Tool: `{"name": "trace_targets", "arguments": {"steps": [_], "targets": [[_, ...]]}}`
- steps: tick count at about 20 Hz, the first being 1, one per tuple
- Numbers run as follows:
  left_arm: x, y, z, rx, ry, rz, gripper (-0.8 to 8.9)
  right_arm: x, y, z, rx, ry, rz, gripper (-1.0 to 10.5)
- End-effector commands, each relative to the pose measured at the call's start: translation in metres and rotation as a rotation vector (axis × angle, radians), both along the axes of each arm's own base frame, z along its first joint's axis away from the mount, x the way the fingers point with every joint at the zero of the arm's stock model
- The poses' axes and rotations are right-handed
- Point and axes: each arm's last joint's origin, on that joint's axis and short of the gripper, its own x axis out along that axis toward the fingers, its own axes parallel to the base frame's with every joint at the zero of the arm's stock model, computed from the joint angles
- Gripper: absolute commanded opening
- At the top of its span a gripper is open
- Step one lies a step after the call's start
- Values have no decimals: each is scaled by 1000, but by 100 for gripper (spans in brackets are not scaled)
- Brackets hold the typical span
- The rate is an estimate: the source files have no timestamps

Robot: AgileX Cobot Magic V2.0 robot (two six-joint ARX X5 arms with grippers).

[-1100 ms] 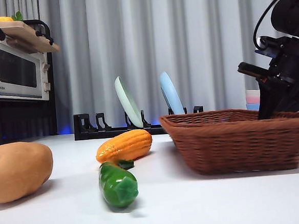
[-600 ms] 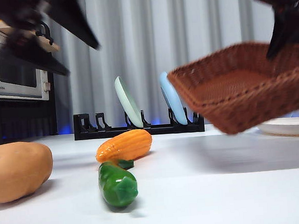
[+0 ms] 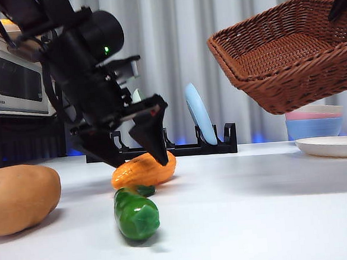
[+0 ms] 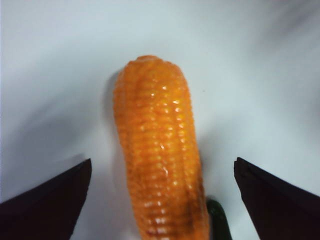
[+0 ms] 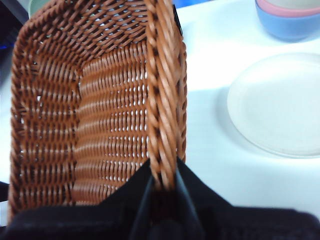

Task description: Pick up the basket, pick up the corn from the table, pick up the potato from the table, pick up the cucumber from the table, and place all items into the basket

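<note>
Left wrist view shows the left gripper with its jaws spread wide, one on each side of the ridged orange-yellow corn cob, which lies on the plain white desk without touching either jaw. A glossy dark green cucumber lies just past the cob's nearer end. Beyond the right gripper, whose jaws are clamped on the braided rim of the dark brown woven wicker basket, the basket hangs tilted, clear of the desk. In the front view a smooth tan oval potato rests well apart from both.
</note>
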Motion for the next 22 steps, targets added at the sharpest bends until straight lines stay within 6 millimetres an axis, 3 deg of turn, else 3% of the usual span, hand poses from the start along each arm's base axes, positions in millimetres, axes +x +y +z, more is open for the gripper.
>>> {"name": "trace_targets", "arguments": {"steps": [1,2,5,8,10,12,14,17,19,22], "targets": [[3,-3,-7,6,-8,-15,466,0,0,3,20,-17,-8,-16],[3,-3,-8,7,-7,-15,439,0,0,3,20,-18,-8,-16],[4,-4,-11,25,-14,-58,-28,0,0,3,20,-18,-8,-16],[4,-4,-10,28,-30,-57,-8,0,0,3,20,-16,-8,-16],[6,2,5,29,-56,-31,-8,1,0,2,24,-15,-9,-16],[1,12,42,28,-124,8,-8,6,2,-1,38,-1,-8,-16],[-13,21,90,-8,-248,45,-8,15,9,-9,50,28,11,-16],[-47,36,162,-168,-414,93,-8,31,26,-22,89,69,67,-16],[-70,37,188,-250,-477,86,-8,42,40,-31,154,91,139,-16],[-88,27,196,-304,-468,49,-8,49,61,-39,200,110,200,-16]]}}
